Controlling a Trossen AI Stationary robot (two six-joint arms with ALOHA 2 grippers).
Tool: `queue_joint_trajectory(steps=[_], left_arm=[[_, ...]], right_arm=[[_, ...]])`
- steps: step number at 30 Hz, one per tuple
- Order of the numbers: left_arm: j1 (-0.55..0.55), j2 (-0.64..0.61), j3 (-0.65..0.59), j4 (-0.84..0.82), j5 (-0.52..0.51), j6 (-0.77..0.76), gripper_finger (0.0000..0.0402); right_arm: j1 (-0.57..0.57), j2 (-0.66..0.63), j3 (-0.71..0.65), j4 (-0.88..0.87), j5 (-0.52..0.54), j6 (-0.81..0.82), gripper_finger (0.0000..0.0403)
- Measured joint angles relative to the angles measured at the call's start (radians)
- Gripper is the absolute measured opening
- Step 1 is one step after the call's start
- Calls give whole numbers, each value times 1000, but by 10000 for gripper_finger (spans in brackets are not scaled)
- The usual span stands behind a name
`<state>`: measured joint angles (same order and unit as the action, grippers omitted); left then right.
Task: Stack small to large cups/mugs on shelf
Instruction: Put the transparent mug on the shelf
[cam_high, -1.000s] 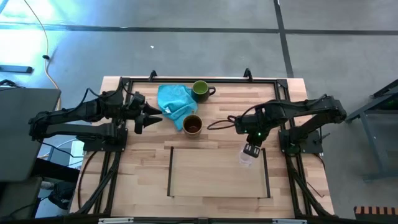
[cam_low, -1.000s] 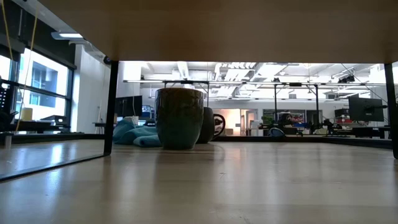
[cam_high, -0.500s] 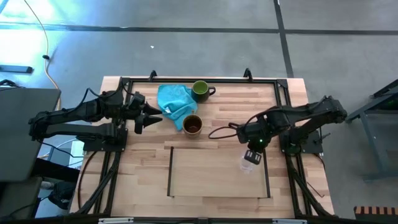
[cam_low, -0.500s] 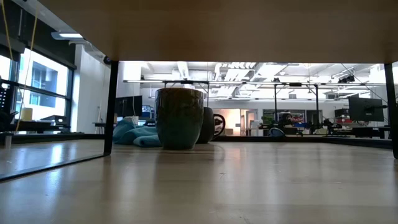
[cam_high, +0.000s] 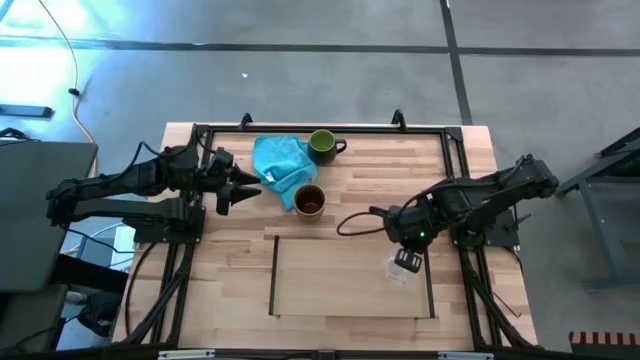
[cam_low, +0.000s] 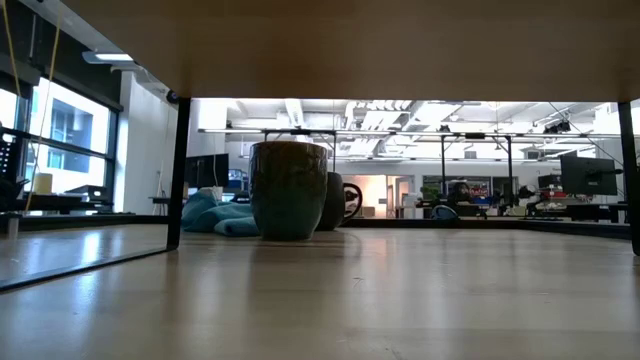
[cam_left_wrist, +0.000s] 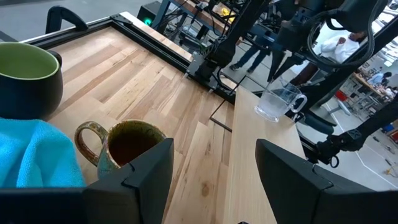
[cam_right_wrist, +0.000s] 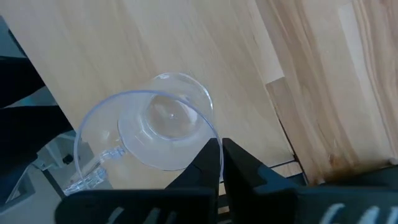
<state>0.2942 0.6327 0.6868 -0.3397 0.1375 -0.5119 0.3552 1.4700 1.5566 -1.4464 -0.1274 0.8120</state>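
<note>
Three cups are ours to stack, and we judge the step in hand is setting the glass cup (cam_high: 401, 264) down on the shelf (cam_high: 340, 280). Our right gripper (cam_right_wrist: 221, 163) is clenched on the glass cup's rim, holding it over the shelf's right end, close to the dark rail. To do this well, we should lower it upright until the base sits flat on the board, well inside the rail, and only then let go. The glass cup is clear, rounded, with a small handle (cam_right_wrist: 106, 158). Our left gripper (cam_high: 245, 187) waits half open beside the blue cloth (cam_high: 281, 165). The brown mug (cam_high: 310, 200) touches the cloth's edge on the surface; the green mug (cam_high: 322, 145) stands just beyond it
</note>
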Motion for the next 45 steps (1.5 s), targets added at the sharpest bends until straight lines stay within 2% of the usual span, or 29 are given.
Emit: queue_joint_trajectory(steps=[12,24,36,45], left_arm=[[0,0,0,0,0,-10,215],[0,0,0,0,0,-10,215],[0,0,0,-1,3,-10,215],[0,0,0,-1,4,-10,215]], right_arm=[[30,1,3,16,-5,50,0],[39,79,166,-109,67,36,0],[55,127,166,-112,37,44,0],[98,127,166,-112,73,113,0]])
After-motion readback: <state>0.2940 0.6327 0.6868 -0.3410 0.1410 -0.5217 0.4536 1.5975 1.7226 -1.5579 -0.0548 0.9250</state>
